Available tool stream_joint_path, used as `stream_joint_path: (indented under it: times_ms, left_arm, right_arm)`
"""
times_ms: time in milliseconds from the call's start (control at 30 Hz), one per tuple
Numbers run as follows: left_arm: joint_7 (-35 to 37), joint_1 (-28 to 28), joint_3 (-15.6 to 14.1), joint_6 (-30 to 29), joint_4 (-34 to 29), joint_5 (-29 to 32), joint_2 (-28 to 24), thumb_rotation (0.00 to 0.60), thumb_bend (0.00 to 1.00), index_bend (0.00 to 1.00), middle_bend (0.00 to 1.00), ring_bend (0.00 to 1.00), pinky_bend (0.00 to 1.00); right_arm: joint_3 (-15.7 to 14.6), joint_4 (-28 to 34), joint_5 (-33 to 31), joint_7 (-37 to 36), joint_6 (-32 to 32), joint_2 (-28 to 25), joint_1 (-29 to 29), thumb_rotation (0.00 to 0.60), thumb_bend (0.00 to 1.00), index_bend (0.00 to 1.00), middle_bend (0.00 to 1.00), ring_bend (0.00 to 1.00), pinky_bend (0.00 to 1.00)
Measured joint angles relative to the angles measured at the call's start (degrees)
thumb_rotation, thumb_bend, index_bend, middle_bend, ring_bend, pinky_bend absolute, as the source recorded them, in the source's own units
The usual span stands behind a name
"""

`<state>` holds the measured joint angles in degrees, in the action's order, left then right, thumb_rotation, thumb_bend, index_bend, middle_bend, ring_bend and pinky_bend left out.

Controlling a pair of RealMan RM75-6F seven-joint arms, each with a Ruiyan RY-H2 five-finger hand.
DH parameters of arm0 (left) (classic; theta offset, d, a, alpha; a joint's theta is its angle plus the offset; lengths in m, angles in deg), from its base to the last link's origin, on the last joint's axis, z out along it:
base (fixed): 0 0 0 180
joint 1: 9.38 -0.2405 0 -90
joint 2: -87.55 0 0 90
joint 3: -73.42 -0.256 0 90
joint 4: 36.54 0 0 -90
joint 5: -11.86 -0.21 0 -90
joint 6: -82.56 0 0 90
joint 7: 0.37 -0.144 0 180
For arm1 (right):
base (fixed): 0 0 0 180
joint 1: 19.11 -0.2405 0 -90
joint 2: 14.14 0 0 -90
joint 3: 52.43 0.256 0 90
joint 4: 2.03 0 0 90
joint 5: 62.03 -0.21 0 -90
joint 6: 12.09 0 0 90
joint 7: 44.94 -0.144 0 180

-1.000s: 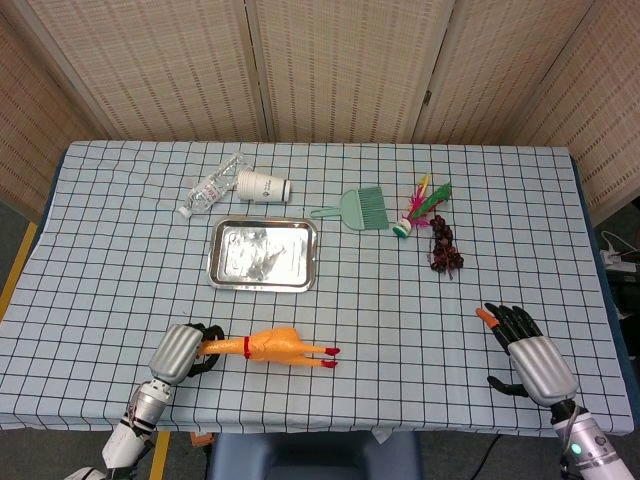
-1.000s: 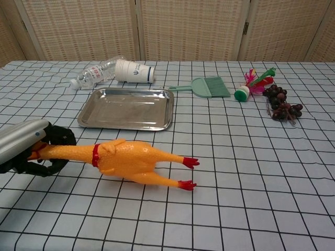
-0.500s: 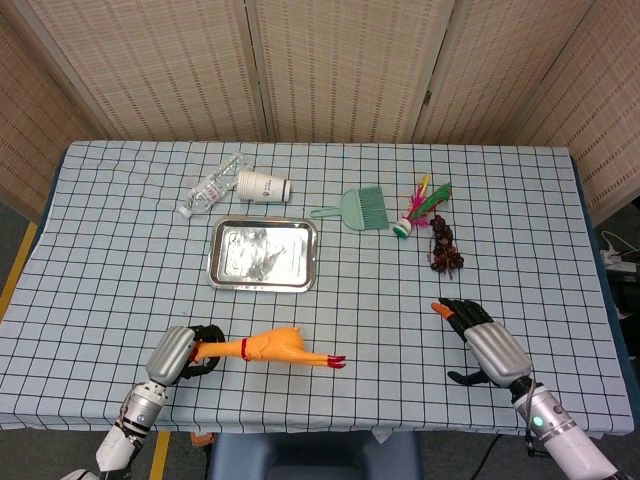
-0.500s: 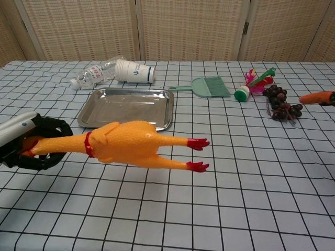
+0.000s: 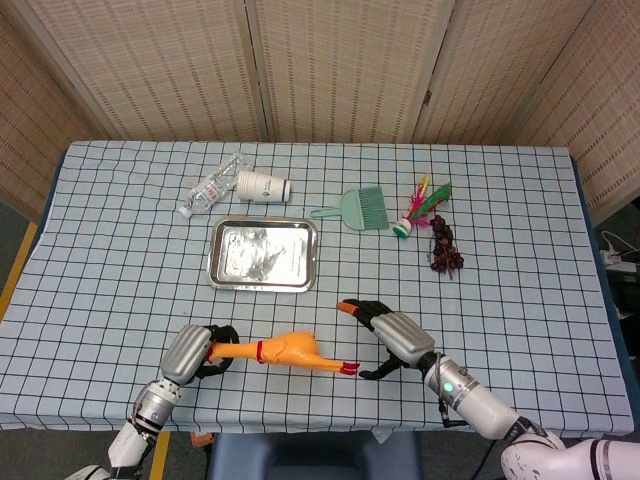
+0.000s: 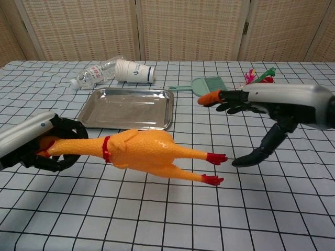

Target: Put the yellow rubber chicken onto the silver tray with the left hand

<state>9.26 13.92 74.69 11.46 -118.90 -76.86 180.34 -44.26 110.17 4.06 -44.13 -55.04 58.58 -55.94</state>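
Now lifted off the counter (image 5: 100, 250): chicken (image 6: 141, 151), gripped at the head by left hand (image 5: 195, 350). Swung in beside its feet since before: right hand (image 5: 395, 335), fingers spread, empty. Partly hidden behind that hand in chest view: brush (image 6: 207, 83).

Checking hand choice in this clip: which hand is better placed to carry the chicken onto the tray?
Left. The left hand already grips the yellow rubber chicken by its head, near the silver tray. The right hand hovers open by the feet, holding nothing.

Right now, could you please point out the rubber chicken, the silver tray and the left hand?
rubber chicken (image 6: 141, 153): chest view, body.
silver tray (image 5: 262, 284): head view, near rim.
left hand (image 6: 31, 144): chest view, back of hand.
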Motion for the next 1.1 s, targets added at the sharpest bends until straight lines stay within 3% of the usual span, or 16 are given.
stream_joint_path:
  times_ms: [367,467,567,700,833,933,1100]
  left_arm:
    - [-1.7,0.7,0.9,0.7,-1.8,1.2,-0.1,0.600,0.74,0.87,0.68,0.59,0.65]
    - [-1.9,0.8,0.9,0.7,-2.2,1.1,-0.3,0.600,0.74,0.87,0.68,0.59,0.65]
    - [-2.1,0.9,0.8,0.7,-2.5,1.0,-0.5,0.600,0.74,0.87,0.68,0.59,0.65]
    - [-2.1,1.0,0.6,0.8,-2.9,0.9,-0.8,0.600,0.74,0.87,0.68,0.59,0.65]
    - [-2.2,1.1,0.4,1.1,-3.0,0.8,-0.8,0.600,0.74,0.87,0.68,0.59,0.65]
    - [-2.1,1.2,0.4,1.2,-2.9,1.1,-0.7,0.600,0.74,0.87,0.68,0.59,0.65]
    - [-1.8,1.2,0.5,1.3,-2.9,1.3,-0.8,0.600,0.74,0.87,0.68,0.59,0.65]
  right_arm:
    - [2.0,-3.8,-14.7,5.5,1.5,11.0,-8.7,0.600,0.12,0.00,0.00,0.00,0.01]
    - [2.5,-5.7,-16.5,6.4,-0.5,13.9,-9.9,0.600,0.12,0.01,0.01,0.00,0.12]
    - [2.6,-7.1,-17.4,7.5,-3.3,16.1,-10.5,0.600,0.15,0.15,0.13,0.08,0.28]
    - [2.5,-8.2,-17.6,8.9,-7.1,18.4,-10.6,0.600,0.21,0.47,0.42,0.45,0.67]
    - [2.6,-8.6,-16.4,8.2,-8.1,19.4,-10.1,0.600,0.26,0.71,0.59,0.64,0.90]
    - [2.8,-8.6,-15.4,7.3,-8.2,19.5,-9.9,0.600,0.30,0.80,0.67,0.73,0.99]
    - [3.1,-8.3,-14.1,6.7,-8.7,19.4,-9.5,0.600,0.37,0.97,0.80,0.86,1.00]
